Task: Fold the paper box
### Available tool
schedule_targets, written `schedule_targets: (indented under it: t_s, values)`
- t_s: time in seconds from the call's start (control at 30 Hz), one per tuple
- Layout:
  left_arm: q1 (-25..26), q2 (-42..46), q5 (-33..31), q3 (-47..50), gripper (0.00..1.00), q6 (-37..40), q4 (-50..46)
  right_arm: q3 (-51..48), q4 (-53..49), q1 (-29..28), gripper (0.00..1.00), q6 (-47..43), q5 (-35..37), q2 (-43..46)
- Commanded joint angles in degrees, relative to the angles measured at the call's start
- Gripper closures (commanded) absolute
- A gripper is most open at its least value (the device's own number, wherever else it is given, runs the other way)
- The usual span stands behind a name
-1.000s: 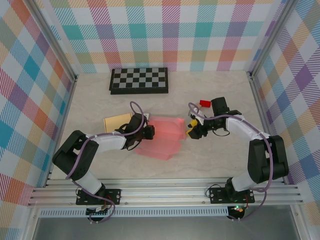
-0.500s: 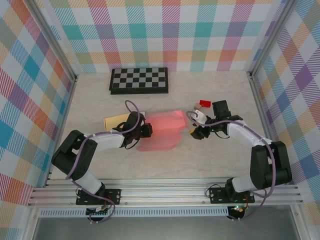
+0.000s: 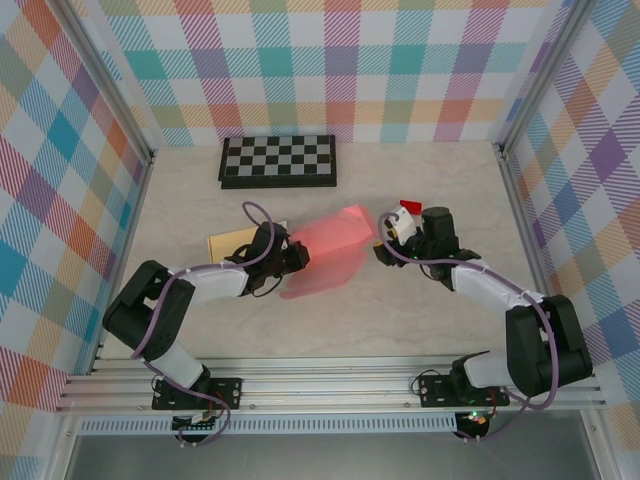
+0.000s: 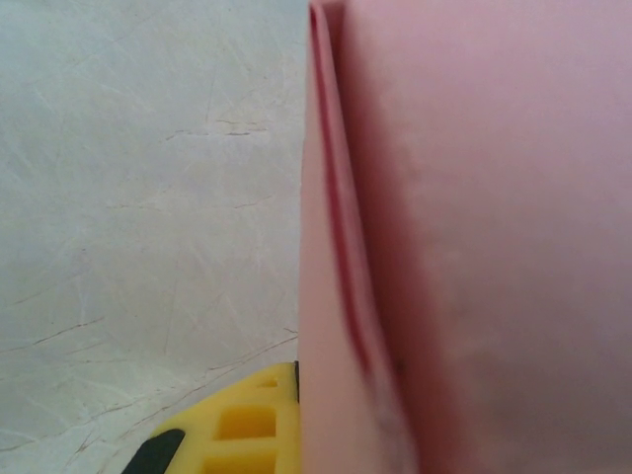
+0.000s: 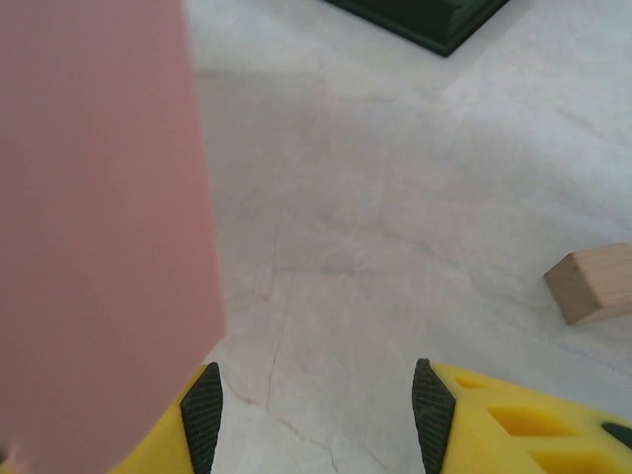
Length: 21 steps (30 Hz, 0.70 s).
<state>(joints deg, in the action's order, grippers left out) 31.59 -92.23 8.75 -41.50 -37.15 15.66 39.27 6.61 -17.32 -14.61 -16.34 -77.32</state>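
Bright, even light falls from above on the table point(image 3: 400, 325), with no glare on its pale surface. Shadows are soft and faint, one lying beneath the paper box point(image 3: 335, 250). In both wrist views the box is close and blurred, while the wooden block point(image 5: 592, 284) looks fairly sharp.

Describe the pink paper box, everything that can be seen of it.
The pink paper box is a partly folded, not yet assembled sheet of thin, smooth pink card, with a doubled edge showing in the left wrist view. It sits tilted over the table, between the two arms. The left gripper is shut on its left edge. Its right edge stands beside the open right gripper; whether they touch cannot be told.
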Motion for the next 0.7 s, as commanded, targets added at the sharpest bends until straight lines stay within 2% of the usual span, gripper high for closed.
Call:
schedule_targets:
  t_s: [0.0,0.23,0.47,0.67]
  values:
    - [-0.7,-0.6,1.8,0.0,1.0,-1.6,2.4,3.8,5.1,-0.3,0.44,8.5,0.4,-1.5]
    - [-0.7,-1.1,2.5,-0.1,1.0,-1.8,3.0,6.2,6.6,-1.1,0.44,16.1,-3.9,-3.5]
    - [-0.5,-2.1,2.5,-0.1,1.0,-2.5,4.2,7.1,9.8,-2.1,0.42,28.8,-6.6,-6.0]
    - [-0.5,-2.2,1.5,0.2,1.0,-2.6,3.9,9.4,6.9,-2.1,0.41,33.8,-7.6,-6.3]
